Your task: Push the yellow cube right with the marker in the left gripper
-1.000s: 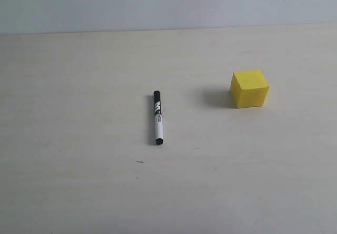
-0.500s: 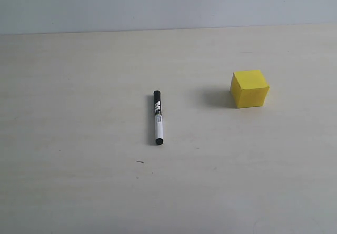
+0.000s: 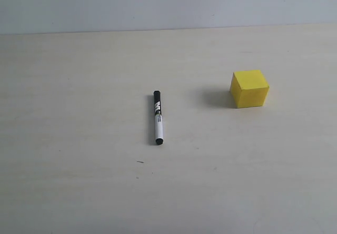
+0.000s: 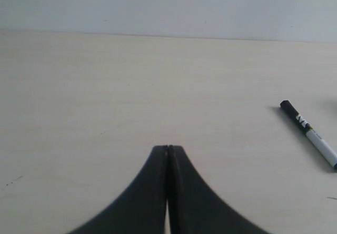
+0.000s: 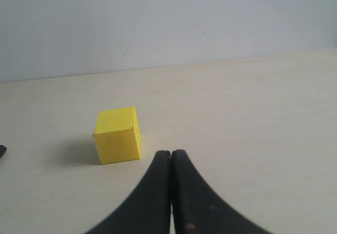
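Cream counter bearing the yellow cube, which sits toward the right edge and nearer the far edge than the near one. To the cube's left and well apart from it, the marker lies flat near the counter's middle, black cap toward the far edge. The left gripper is clenched, fingers pressed together on nothing, with the marker lying apart from it. The right gripper is likewise clenched and empty, near the cube without touching it.
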